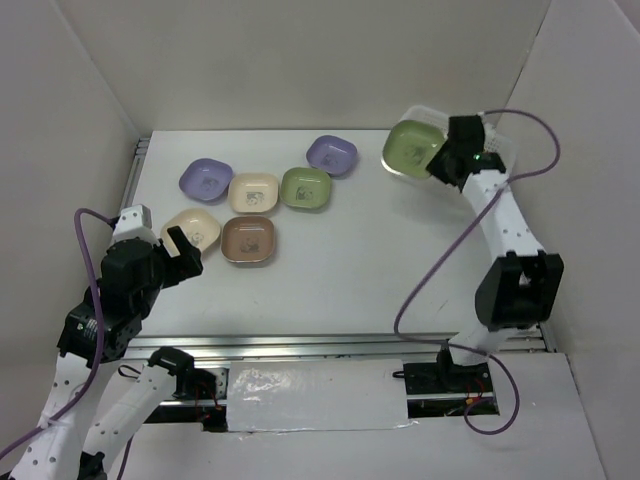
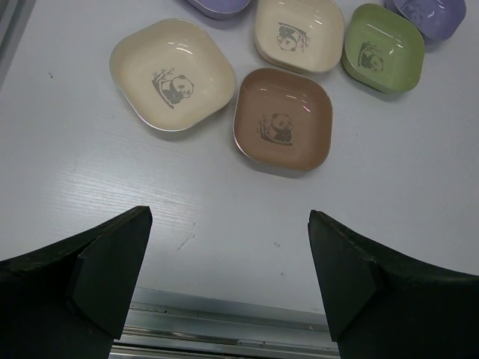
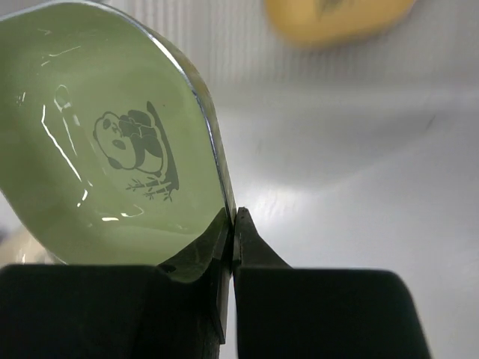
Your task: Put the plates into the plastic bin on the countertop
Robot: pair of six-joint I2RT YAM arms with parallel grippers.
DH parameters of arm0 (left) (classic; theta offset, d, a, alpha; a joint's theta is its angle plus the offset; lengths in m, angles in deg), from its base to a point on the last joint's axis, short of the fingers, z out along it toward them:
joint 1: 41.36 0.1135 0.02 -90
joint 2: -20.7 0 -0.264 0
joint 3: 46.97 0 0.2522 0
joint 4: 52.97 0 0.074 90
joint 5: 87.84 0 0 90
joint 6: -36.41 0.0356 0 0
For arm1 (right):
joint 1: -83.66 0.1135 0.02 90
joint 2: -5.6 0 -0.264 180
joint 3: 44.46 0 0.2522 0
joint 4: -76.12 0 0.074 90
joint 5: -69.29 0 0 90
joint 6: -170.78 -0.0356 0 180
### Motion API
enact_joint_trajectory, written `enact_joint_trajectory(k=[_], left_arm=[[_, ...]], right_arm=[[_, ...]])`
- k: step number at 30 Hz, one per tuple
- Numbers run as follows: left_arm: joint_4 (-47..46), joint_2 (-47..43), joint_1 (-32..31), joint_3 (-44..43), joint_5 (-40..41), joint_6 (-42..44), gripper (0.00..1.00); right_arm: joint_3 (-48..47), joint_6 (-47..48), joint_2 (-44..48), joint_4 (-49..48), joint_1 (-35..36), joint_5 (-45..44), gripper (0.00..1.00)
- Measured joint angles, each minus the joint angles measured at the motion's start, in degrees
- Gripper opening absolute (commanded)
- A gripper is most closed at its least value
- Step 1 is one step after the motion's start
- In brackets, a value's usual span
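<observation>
My right gripper point(image 1: 447, 160) is shut on the rim of a green plate point(image 1: 412, 148), held tilted over the plastic bin point(image 1: 500, 146) at the far right. In the right wrist view the gripper point(image 3: 233, 217) pinches that plate point(image 3: 112, 149); an orange-yellow plate point(image 3: 337, 15) lies blurred beyond. On the countertop point(image 1: 380, 260) lie two purple plates point(image 1: 206, 180) point(image 1: 332, 154), two cream plates point(image 1: 254, 193) point(image 1: 195, 228), a green plate point(image 1: 305, 188) and a brown plate point(image 1: 248, 240). My left gripper point(image 1: 185, 252) is open and empty, near the front cream plate point(image 2: 172, 75) and the brown plate point(image 2: 283, 118).
A metal rail point(image 1: 300, 345) runs along the front edge, right under my left gripper point(image 2: 228, 217) in the left wrist view point(image 2: 224, 314). White walls close the back and both sides. The right arm's cable point(image 1: 430, 280) loops over the table's right part.
</observation>
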Motion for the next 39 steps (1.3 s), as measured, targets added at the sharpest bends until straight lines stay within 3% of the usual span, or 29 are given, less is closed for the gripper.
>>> enact_joint_trajectory(k=[3,8,17,19,22,27,30,32,36,39], left_arm=[[0.0,0.0,0.0,0.0,0.0,0.0,0.99],[0.0,-0.3,0.0,0.0,0.0,0.0,0.99],[0.0,-0.5,-1.4,0.0,-0.1,0.1,0.99],[0.0,-0.5,-2.0,0.0,-0.3,0.2,0.99],[-0.1,-0.1,-3.3,0.0,-0.5,0.2,0.99],[-0.1,0.7,-3.8,0.1,-0.6,0.2,0.99],[-0.1,0.5,-3.8,0.1,-0.4,0.1,0.99],[0.0,0.0,-3.9,0.1,0.1,-0.1,0.99],[0.1,-1.7,-3.8,0.1,2.6,-0.6,0.99],[0.4,-2.3,-3.4,0.1,3.9,-0.8,0.99]], right_arm=[[-12.9,4.3,-11.4,-0.6,-8.4,0.7,0.00],[-29.7,9.9,-29.8,3.7,-14.6,1.9,0.00],[-33.7,12.3,-38.0,6.2,-20.9,2.9,0.00],[-34.6,12.5,-38.7,5.7,-21.1,2.8,0.15],[-35.3,12.4,-38.8,5.9,-20.8,3.2,0.99],[-37.2,12.6,-37.5,5.3,-18.9,3.9,1.00],[-35.1,13.0,-32.4,4.6,-15.0,1.4,1.00],[-30.3,13.1,-25.6,3.4,-8.7,-1.2,1.00],[-16.3,11.2,-11.6,-4.4,12.7,-2.3,1.00],[-9.8,7.7,-9.5,-8.3,27.7,1.0,0.97]])
